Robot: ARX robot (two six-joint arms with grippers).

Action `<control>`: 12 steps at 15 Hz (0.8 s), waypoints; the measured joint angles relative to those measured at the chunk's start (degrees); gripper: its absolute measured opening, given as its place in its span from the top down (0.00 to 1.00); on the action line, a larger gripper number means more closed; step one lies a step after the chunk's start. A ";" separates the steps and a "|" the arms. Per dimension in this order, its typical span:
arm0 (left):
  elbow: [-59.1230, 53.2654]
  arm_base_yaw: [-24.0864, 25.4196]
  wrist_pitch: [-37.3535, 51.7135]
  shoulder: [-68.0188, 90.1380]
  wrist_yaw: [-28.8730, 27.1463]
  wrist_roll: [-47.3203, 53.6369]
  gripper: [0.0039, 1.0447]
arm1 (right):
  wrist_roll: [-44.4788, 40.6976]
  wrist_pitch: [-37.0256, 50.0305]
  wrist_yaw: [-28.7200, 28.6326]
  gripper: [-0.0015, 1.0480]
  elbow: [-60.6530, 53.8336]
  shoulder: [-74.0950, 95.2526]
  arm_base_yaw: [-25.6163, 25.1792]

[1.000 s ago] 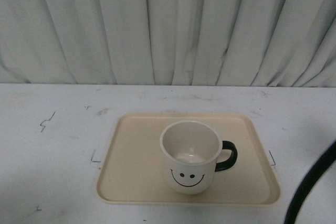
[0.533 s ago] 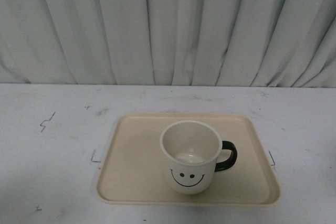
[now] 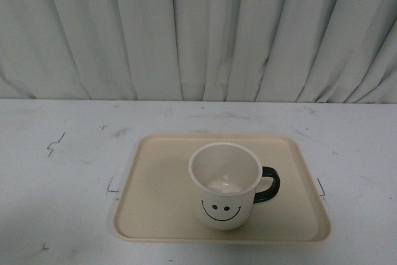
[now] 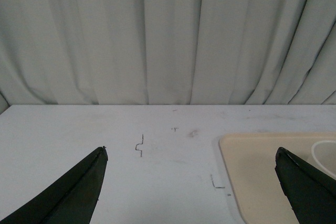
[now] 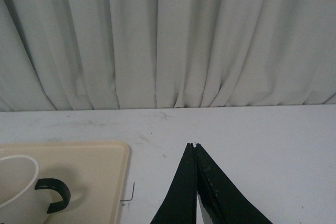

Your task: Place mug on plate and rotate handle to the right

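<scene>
Fingers of the left gripper (image 4: 191, 182) are spreading wide over bare table (image 3: 56, 178); those of the right gripper (image 5: 195, 153) are pressing together, holding nothing. Since a second ago, the dark arm at the front view's 4 o'clock edge has gone. Mug (image 3: 224, 185) is standing upright on the plate (image 3: 155, 184), handle (image 3: 268, 185) pointing to 3 o'clock, so the task is looking finished. Curtain (image 3: 198, 29) is hanging behind; nothing is obstructing.

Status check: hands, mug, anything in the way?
Left hand open, right hand shut, both empty. Mug upright on plate, handle pointing right. Nothing in the way.
</scene>
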 joint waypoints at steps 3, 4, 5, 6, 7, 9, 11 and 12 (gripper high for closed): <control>0.00 0.00 0.00 0.00 0.00 0.00 0.06 | 0.00 -7.10 0.00 0.98 -0.04 -7.72 0.00; 0.00 0.00 0.00 0.00 0.00 0.02 0.06 | 0.00 -9.53 0.00 0.98 -0.04 -10.45 0.00; 0.00 0.00 0.00 0.00 0.00 0.00 0.06 | 0.00 -11.96 0.00 0.98 -0.04 -12.94 0.00; 0.00 0.00 0.00 0.00 0.00 0.00 0.06 | 0.00 -13.97 0.00 0.98 -0.04 -14.91 0.00; 0.00 0.00 0.00 0.00 0.02 0.00 0.06 | 0.00 -15.89 0.00 0.98 -0.04 -17.00 0.00; 0.00 0.00 0.00 0.00 0.00 0.00 0.06 | 0.00 -19.47 0.00 0.98 -0.04 -20.65 0.00; 0.00 0.00 0.00 0.00 0.00 0.00 0.06 | 0.00 -22.27 0.00 0.98 -0.04 -23.47 0.00; 0.00 0.00 0.00 0.00 0.00 0.02 0.06 | 0.00 -23.58 0.00 0.98 -0.04 -24.68 0.00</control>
